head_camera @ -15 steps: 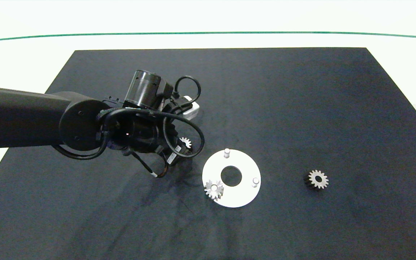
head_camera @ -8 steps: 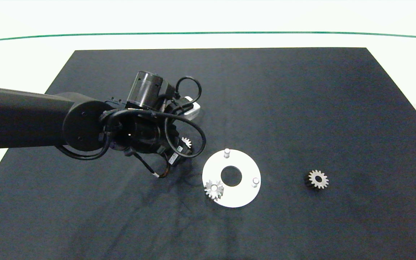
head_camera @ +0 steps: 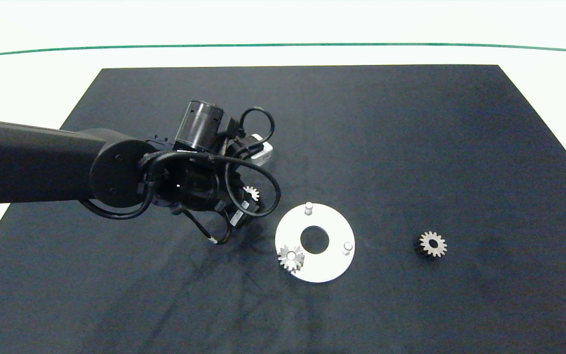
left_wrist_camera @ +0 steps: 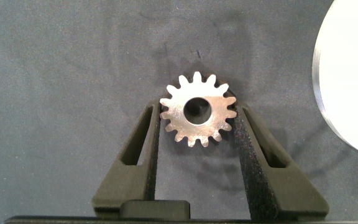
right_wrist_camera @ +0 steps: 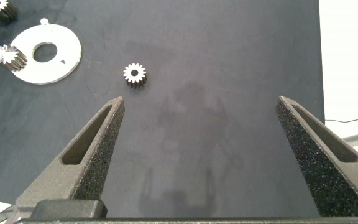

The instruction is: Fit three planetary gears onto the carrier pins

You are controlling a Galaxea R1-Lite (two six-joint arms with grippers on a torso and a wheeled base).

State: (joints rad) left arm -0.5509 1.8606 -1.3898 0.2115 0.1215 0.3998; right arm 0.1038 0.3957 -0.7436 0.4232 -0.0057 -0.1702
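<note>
A: Please begin at the left. Where is the left gripper (left_wrist_camera: 197, 124)?

B: In the head view the left arm (head_camera: 32, 162) comes over the black mat (head_camera: 410, 147) and hides its own fingers. Only some teeth of a gear (head_camera: 251, 192) show beside the cables. The left wrist view gives more: the two fingers are closed on that planetary gear (left_wrist_camera: 198, 116), one finger on each side of it, with the teeth touching the pads. The gear lies flat with its centre hole visible.

A: And the white disc (head_camera: 334, 268)?

B: It lies just beside the held gear, at about four o'clock from it in the head view. A second gear (head_camera: 291, 258) sits on the carrier pin at eight o'clock of the disc. The pin at twelve o'clock (head_camera: 308, 208) and the pin at four o'clock (head_camera: 347, 247) are bare.

A: The third gear?

B: The third gear (head_camera: 432, 244) stands on the mat, well apart from the disc, at three o'clock of it.

A: The right gripper (right_wrist_camera: 207, 134)?

B: The head view does not show it. Its wrist view shows the fingers wide apart and holding nothing, above the mat, with the loose gear (right_wrist_camera: 134, 74) and the disc (right_wrist_camera: 67, 59) far ahead.
</note>
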